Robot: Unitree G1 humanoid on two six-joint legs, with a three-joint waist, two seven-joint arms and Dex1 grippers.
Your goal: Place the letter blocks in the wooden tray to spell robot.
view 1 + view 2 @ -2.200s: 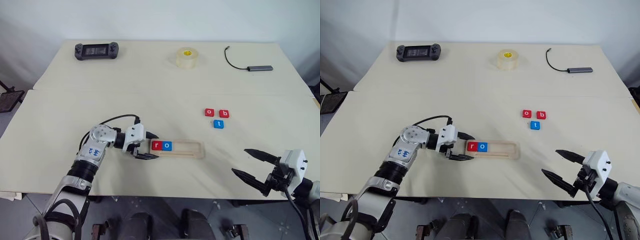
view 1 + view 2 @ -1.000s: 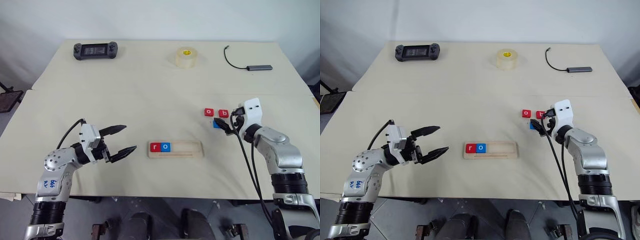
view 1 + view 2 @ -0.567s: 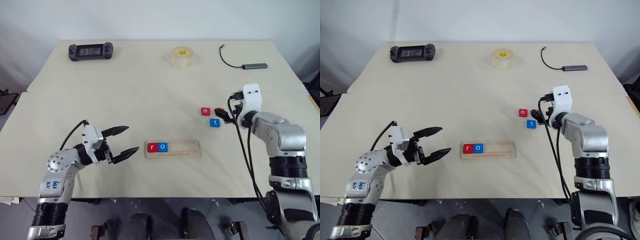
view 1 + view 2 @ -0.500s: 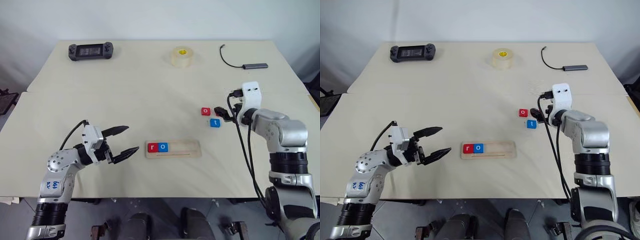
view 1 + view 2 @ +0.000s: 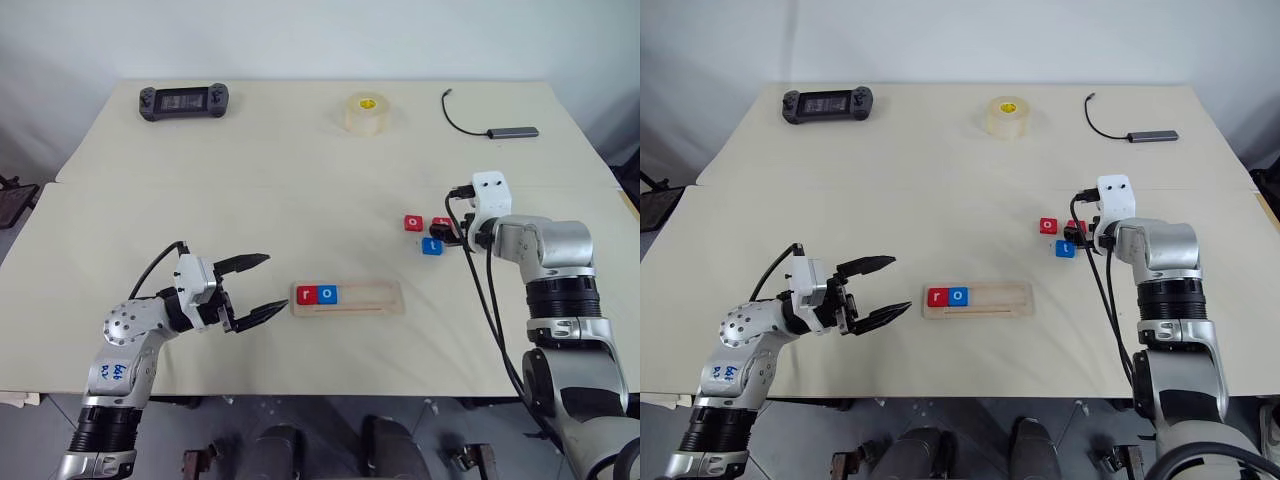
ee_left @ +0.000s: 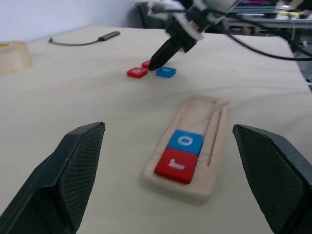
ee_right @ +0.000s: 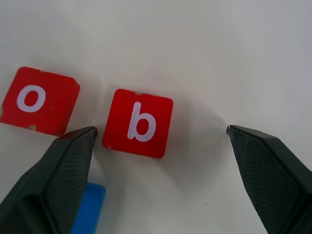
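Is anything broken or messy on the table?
Nothing stands out. The r and o sit flat and straight in the tray. The b, second o and t lie flat, unspilled, on the table.

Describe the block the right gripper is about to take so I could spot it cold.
On the table's right side lie three loose blocks, right of the wooden tray. The right gripper hangs open over the red b block, between the red o block and the arm.

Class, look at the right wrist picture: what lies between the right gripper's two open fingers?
The red b block lies flat on the table between the right gripper's fingers, untouched.
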